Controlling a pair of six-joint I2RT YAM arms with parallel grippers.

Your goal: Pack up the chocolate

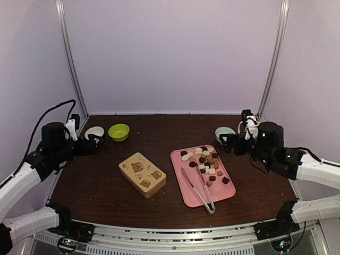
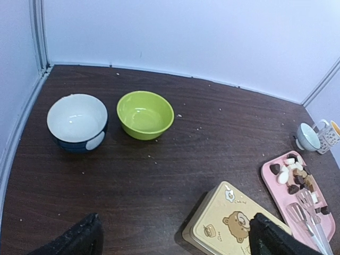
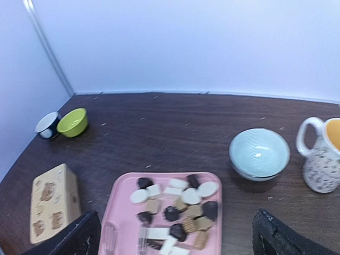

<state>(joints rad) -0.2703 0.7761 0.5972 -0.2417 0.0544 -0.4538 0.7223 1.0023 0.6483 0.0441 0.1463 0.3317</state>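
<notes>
I see the left gripper and right gripper spread wide; chocolate heaps on the pink tray (tongs alongside).

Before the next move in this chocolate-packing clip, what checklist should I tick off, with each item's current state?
1. Supply of small brown and white chocolate pieces on the pink rectangular tray: ok.
2. Free access to the clear plastic tongs lying on that tray: ok.
3. Lid of the tan rectangular box with bear pictures off for packing: not ok, shut.
4. Room inside the box: cannot tell.
5. Jaws of the left gripper apart, nothing held: ok.
6. Jaws of the right gripper apart, nothing held: ok.
</notes>
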